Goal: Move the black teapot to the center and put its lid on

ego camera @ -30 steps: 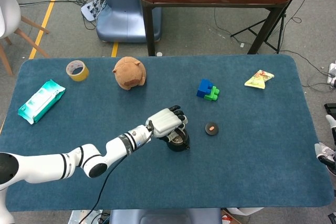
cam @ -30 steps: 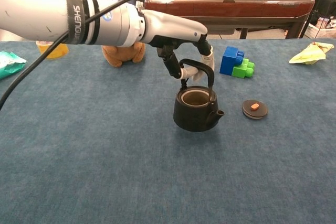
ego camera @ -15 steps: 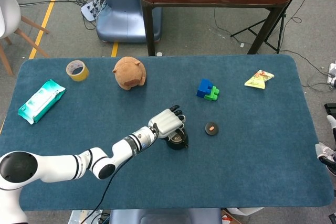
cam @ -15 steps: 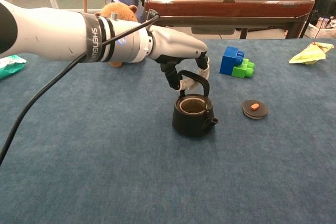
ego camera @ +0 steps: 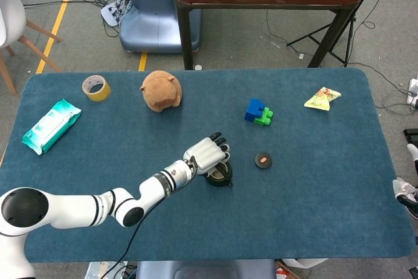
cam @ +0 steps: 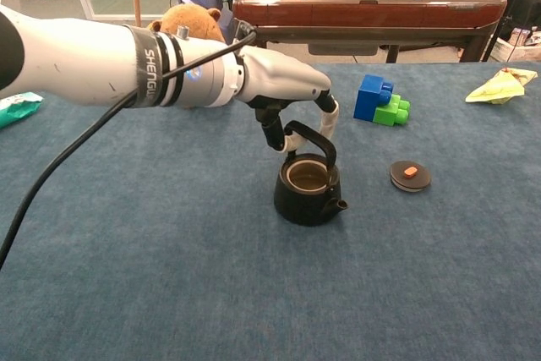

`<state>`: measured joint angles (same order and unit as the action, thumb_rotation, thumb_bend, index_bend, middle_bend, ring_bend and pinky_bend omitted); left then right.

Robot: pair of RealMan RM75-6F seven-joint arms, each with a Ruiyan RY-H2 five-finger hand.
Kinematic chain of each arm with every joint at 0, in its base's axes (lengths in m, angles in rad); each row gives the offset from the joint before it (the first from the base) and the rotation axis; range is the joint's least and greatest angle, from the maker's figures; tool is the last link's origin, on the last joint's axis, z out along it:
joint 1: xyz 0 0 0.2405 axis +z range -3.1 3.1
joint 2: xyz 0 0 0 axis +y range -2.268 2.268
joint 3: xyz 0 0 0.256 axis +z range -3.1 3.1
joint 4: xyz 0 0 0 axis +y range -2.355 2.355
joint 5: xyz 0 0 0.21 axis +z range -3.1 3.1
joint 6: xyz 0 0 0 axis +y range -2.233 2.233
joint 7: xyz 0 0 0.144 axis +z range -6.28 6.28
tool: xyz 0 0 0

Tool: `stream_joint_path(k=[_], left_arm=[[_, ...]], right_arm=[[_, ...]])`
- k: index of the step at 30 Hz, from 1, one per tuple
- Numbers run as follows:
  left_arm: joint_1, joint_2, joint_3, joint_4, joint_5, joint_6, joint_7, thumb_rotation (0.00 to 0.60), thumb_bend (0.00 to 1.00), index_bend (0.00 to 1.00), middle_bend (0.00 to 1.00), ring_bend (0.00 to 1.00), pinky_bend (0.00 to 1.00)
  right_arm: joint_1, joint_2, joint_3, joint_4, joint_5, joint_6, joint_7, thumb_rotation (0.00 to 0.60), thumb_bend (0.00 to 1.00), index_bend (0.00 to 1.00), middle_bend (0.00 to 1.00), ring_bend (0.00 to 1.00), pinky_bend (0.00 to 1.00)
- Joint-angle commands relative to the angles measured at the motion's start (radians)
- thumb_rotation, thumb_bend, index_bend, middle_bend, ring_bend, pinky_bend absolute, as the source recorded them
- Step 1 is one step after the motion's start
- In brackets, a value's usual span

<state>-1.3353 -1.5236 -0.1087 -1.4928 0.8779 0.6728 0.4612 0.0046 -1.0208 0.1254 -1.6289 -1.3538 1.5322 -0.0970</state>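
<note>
Trouble is likeliest at the release: your left hand (cam: 292,95) has its fingers hooked around the arched handle of the open black cast-iron teapot (cam: 308,190), which sits on the blue cloth-covered table (cam: 152,268). Pull away crooked and a snagged finger could tip it. Its round black lid with the orange knob (cam: 410,175) lies near the spout side; a stray sweep could knock it farther off.

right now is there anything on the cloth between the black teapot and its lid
Nothing: between the black teapot and its lid there is only bare blue tablecloth. The chest view shows it best, and the head view agrees.
</note>
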Motion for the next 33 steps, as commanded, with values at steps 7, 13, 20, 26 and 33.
stream_joint_path(k=[7,13,20,26,33], left_arm=[[0.008,0.023,0.008,-0.017,-0.014,0.019,0.013,0.600,0.47,0.12,0.12,0.01,0.03],[0.016,0.030,0.012,-0.033,-0.023,0.042,0.028,0.600,0.44,0.11,0.11,0.00,0.03],[0.012,0.005,0.000,-0.036,-0.043,0.064,0.045,0.595,0.40,0.11,0.11,0.00,0.03],[0.010,-0.013,-0.018,-0.030,-0.059,0.071,0.039,0.586,0.39,0.11,0.11,0.00,0.03],[0.025,0.011,-0.012,-0.041,-0.054,0.095,0.048,0.574,0.39,0.11,0.11,0.00,0.03]], right_arm=[[0.002,-0.001,0.000,0.002,-0.004,-0.002,0.002,0.600,0.35,0.12,0.22,0.14,0.15],[0.005,-0.002,0.000,-0.001,-0.012,-0.003,0.000,0.600,0.35,0.12,0.22,0.14,0.15],[0.001,0.000,-0.001,-0.002,-0.011,0.001,0.000,0.600,0.35,0.12,0.22,0.14,0.15],[-0.003,0.003,-0.001,-0.002,-0.010,0.004,0.004,0.600,0.35,0.12,0.22,0.14,0.15],[-0.001,0.008,-0.001,-0.004,-0.014,0.000,0.004,0.600,0.35,0.12,0.22,0.14,0.15]])
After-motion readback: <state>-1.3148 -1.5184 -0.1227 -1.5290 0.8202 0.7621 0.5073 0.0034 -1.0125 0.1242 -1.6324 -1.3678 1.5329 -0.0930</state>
